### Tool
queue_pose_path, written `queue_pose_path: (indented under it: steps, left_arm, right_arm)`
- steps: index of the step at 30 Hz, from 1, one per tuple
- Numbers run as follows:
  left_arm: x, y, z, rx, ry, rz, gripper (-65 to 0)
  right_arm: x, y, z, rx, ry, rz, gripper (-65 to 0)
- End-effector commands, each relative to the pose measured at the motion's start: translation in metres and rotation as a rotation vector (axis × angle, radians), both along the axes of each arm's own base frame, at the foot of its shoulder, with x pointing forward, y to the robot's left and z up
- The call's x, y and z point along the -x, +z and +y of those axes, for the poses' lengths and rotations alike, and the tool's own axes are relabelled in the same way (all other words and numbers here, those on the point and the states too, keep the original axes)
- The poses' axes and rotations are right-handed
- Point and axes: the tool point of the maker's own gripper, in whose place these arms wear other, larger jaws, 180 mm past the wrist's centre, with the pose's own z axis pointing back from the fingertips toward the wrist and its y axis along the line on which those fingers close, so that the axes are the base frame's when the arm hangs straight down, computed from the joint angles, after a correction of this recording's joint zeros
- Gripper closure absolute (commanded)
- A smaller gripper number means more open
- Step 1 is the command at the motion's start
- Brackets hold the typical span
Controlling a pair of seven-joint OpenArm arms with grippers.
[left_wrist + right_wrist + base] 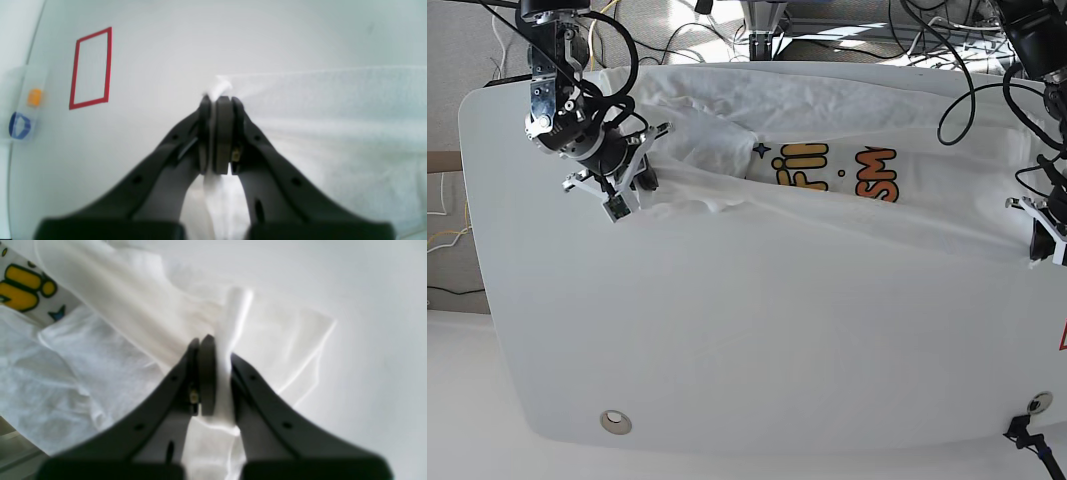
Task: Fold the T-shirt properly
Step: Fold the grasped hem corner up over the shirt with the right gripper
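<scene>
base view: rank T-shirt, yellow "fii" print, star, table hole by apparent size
1. T-shirt, spans most of the table's width.
2. Yellow print.
3. Table hole.
4. Star: tiny, smaller than the hole.

Table (pixel 727 360): white, rounded corners.
Red tape rectangle (pixel 90 68): stuck flat on the table.
Round metal grommet (pixel 613 421): set near the table's front edge.
Cables (pixel 867 25): bundled behind the table.

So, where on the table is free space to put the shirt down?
The wide near half of the table, between the T-shirt and the front edge with its round hole, is bare. The far strip is crowded: shirt, cables, left gripper and right gripper, both clamped on cloth. The red tape rectangle marks another bare patch.
</scene>
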Motion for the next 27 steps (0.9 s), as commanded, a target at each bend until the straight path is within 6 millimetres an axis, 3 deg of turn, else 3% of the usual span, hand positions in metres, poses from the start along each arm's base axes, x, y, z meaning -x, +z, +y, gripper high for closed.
queue_pose_path:
  steps: [1, 11, 18, 25, 27]
  left_arm:
    - [-0.008, 0.024, 0.009, -0.028, 0.008, -0.062, 0.0]
    - [0.027, -0.008, 0.008, -0.036, 0.001, 0.041, 0.0]
    - [0.063, -0.041, 0.009, -0.039, -0.002, 0.155, 0.0]
    - [0.077, -0.046, 0.017, -0.075, -0.011, 0.213, 0.0]
    - [0.082, -0.05, 0.017, -0.084, -0.023, 0.237, -0.4]
  right_arm:
    - [-0.001, 0.009, 0.002, 0.017, 0.061, -0.038, 0.0]
    - [0.015, 0.003, 0.006, 0.024, 0.102, -0.014, 0.0]
    - [0.018, 0.0, 0.006, 0.024, 0.1, -0.004, 0.0]
    - [0.02, -0.007, 0.003, 0.023, 0.087, 0.019, 0.0]
    - [0.021, -0.008, 0.003, 0.024, 0.086, 0.023, -10.8]
